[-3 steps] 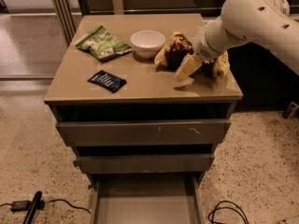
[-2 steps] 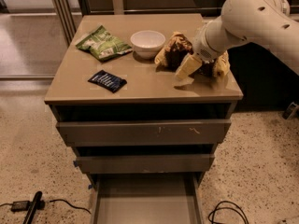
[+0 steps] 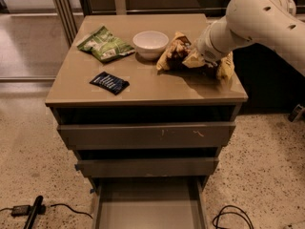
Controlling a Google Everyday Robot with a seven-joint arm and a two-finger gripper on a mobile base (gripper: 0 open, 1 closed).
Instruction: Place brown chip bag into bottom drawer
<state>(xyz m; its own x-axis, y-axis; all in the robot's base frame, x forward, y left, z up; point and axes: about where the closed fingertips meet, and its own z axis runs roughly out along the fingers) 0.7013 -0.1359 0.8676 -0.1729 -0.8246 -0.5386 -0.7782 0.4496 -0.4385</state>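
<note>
The brown chip bag (image 3: 174, 51), crumpled dark foil with yellow ends, lies on the cabinet top at the right, just right of the white bowl. My gripper (image 3: 194, 59) is at the end of the white arm that comes in from the upper right. It is down on the middle of the bag and covers part of it. The bottom drawer (image 3: 147, 206) is pulled out at the foot of the cabinet, and its flat grey floor shows nothing in it.
A white bowl (image 3: 150, 43), a green-and-white bag (image 3: 105, 44) and a small black-blue packet (image 3: 109, 82) lie on the cabinet top (image 3: 143, 87). The two upper drawers (image 3: 147, 135) are nearly shut. Cables (image 3: 231, 216) and a black device (image 3: 31, 213) lie on the floor.
My gripper has hardly moved and is still at the bag. The bag and the other things have stayed in place.
</note>
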